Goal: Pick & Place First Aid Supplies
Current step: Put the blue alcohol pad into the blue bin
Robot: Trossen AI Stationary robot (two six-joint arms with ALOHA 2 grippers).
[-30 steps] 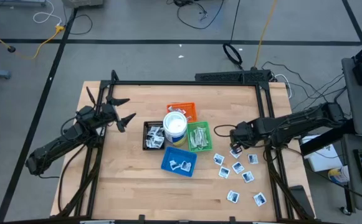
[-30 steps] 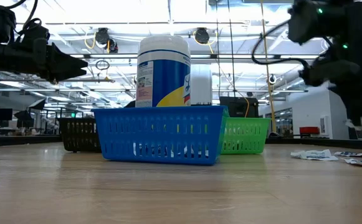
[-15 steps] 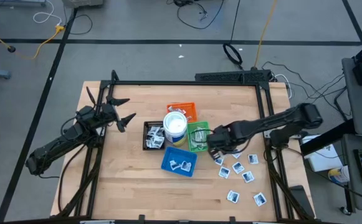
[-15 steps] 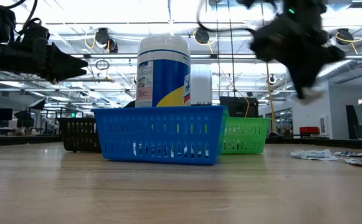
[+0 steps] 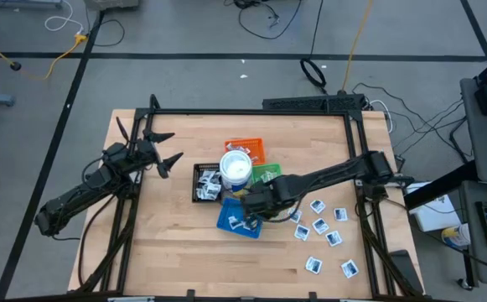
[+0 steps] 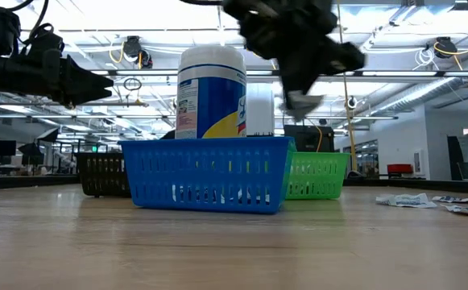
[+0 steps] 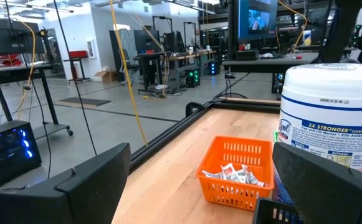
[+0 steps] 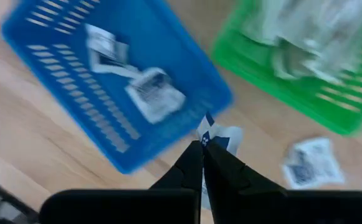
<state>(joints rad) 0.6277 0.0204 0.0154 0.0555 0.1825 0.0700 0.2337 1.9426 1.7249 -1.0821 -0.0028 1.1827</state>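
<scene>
The right gripper is pinched tight on one white square packet with dark-blue print, hanging in the air just past the near corner of the blue tray. In the low view that arm sits high above the trays with the packet dangling under it.

Two more packets already lie flat in the blue tray, one at and one at. The print on them is too small to read. A bunch of loose packets are scattered on the bare wood table to the right of the trays, with one lying near the green tray.

The green tray holds pale wrapped strips, the black tray has some white packets in it, and the orange tray has a little heap of wrappers too.

The white tub with the blue band stands in the middle of the trays. Its label reads "3X STRONGER", and a smaller line under it is blurry and can't be read for sure.

The left gripper is parked off at the table's left side, well away from everything, fingers spread wide and holding nothing.
</scene>
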